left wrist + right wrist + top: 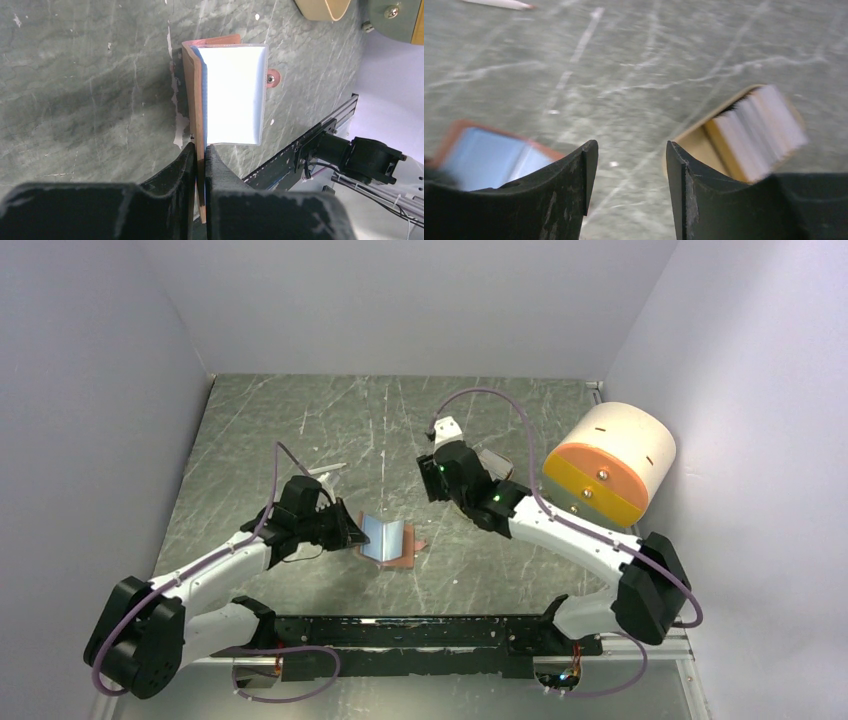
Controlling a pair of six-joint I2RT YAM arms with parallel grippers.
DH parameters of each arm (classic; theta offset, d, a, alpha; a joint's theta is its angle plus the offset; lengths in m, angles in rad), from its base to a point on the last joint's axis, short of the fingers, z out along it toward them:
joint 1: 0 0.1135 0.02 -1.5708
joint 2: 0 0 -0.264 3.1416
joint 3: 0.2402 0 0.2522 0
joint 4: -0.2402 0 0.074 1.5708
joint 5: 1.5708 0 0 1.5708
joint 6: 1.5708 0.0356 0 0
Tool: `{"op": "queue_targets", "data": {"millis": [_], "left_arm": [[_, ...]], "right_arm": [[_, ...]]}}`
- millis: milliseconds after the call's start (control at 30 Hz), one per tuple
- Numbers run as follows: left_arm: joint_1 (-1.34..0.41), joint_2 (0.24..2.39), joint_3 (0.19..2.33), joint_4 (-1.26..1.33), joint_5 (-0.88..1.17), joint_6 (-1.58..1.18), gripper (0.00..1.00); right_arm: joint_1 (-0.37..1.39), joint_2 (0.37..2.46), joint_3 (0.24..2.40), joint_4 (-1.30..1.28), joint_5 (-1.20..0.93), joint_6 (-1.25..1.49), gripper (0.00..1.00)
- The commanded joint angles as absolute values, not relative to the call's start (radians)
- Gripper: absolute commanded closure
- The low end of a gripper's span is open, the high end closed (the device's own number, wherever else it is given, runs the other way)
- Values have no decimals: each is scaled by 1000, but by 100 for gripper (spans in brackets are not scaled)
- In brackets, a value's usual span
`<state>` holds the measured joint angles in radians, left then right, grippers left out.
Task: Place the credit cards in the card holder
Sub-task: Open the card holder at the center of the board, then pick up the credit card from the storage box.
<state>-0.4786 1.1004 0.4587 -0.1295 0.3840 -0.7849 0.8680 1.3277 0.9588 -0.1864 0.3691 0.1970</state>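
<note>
The card holder [387, 541] is a reddish-brown leather wallet lying open near the table's middle, its clear inner sleeve facing up. My left gripper [352, 533] is shut on its left flap. In the left wrist view the flap [200, 115] stands on edge between my fingers, with the sleeve [235, 95] and the snap tab [270, 79] to its right. My right gripper [432, 478] is open and empty above the table. Its wrist view shows the card holder [489, 155] at the lower left. A blurred stack of whitish credit cards [756, 127] stands in a tan tray on the right.
A big cream-and-orange cylinder [610, 462] lies at the right wall. The tan tray [497, 462] is mostly hidden behind my right arm. A small white stick [325, 472] lies behind my left gripper. A black rail [430, 630] runs along the near edge.
</note>
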Motion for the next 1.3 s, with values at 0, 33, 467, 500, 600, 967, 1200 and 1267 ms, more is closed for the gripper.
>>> {"op": "queue_targets", "data": {"millis": [0,33,467,500,600,967,1200,1267], "left_arm": [[-472,1080,499,-160,387,-759,87],[-472,1076,499,-163,390,-759,87],[-472,1052,495,-186,408,-748,87],[-472,1050,493,-188,409,-746,87],[-472,1048,488,-188,407,-745,87],[-472,1022,463,-171,408,-762,87],[-472,1036,470,-179,402,-757,87],[-472,1037,469,-175,402,-759,87]], "right_arm": [[776,1392,986,-314,457,-13,44],[756,1403,987,-317,458,-41,43],[633,1602,1064,-368,597,-253,37],[633,1613,1066,-369,599,-262,37],[634,1640,1068,-351,604,-275,37],[634,1741,1086,-333,671,-301,37],[633,1772,1082,-309,714,-306,38],[634,1774,1087,-312,735,-302,40]]}}
